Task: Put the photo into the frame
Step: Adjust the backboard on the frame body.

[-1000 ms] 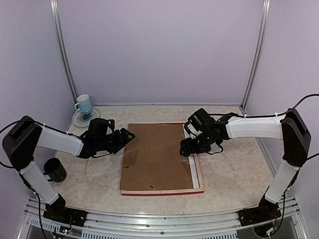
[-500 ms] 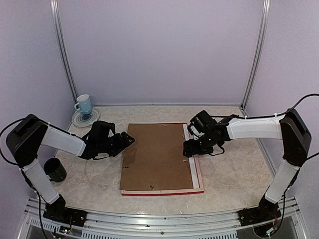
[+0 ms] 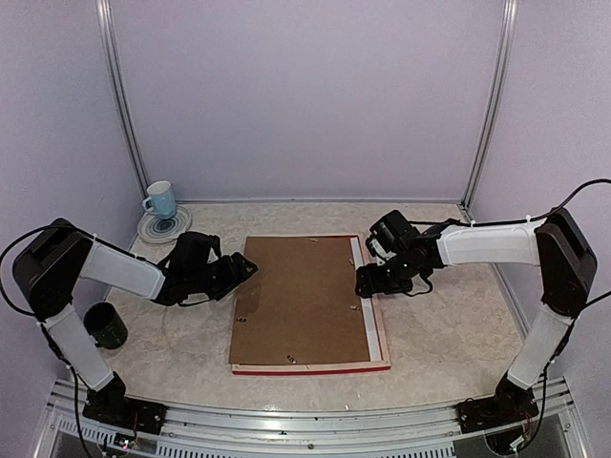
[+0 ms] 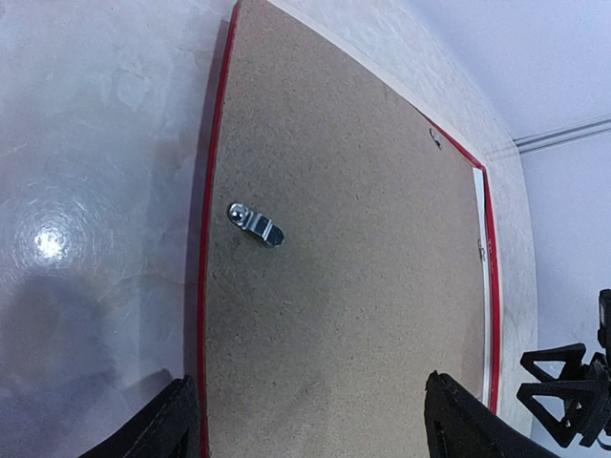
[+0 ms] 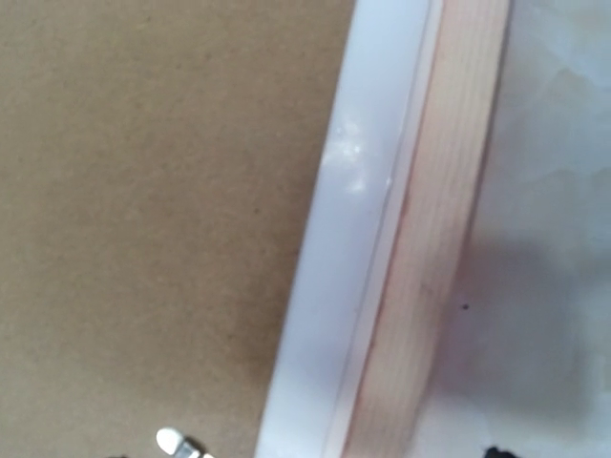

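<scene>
The frame (image 3: 382, 336) lies face down on the table, pale wood back up, red edge (image 3: 310, 369) at the front. The brown backing board (image 3: 301, 301) lies on it, shifted left. A white strip (image 3: 366, 324) shows along its right side; I cannot tell whether it is the photo's back or the mat. The photo's picture side is hidden. My left gripper (image 3: 243, 268) is open and empty at the board's left edge, its jaws spanning the board (image 4: 353, 286). My right gripper (image 3: 363, 282) hovers open over the white strip (image 5: 353, 239) and the wood bar (image 5: 449, 239).
A blue mug (image 3: 160, 199) on a saucer (image 3: 158, 230) stands at the back left. A black mug (image 3: 105, 326) sits at the left by my left arm. A metal hanger (image 4: 256, 224) is fixed on the board. Walls close in the back and sides.
My right gripper has slid a little right, off the board's edge toward the frame's right bar. My left gripper edged toward the board, then held still.
</scene>
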Tool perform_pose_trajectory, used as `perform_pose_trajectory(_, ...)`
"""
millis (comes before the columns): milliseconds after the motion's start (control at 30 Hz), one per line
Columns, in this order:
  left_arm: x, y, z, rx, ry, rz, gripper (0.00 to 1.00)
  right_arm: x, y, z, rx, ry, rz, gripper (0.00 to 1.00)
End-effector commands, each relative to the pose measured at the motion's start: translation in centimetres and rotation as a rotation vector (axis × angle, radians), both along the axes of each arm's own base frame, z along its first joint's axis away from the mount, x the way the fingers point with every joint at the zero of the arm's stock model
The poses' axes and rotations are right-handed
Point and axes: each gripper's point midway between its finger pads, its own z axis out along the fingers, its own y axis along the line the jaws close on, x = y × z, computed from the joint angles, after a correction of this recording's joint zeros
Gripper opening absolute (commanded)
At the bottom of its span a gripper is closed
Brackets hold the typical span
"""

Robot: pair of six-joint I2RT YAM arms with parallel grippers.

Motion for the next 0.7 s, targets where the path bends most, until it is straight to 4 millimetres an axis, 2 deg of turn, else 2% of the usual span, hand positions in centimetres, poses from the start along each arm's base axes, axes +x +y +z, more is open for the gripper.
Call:
perform_pose_trajectory(0,0.4,0.4,0.4,0.018,-0.027,0.019,0.80,0.3,-0.4,-0.7,-0.007,0.007,-0.020,0.80)
perform_pose_trajectory(400,0.4,-1.4,0.2,-0.012,-0.013,-0.036,0.79,0.4,-0.4,-1.1,-0.011,0.014,-0.016,0.80)
perform_pose_trajectory(667,0.1,-2.2,0.0,-0.014,-0.010,-0.052,0.79,0.4,-0.8,-2.4,-0.025,0.035,-0.031,0.80)
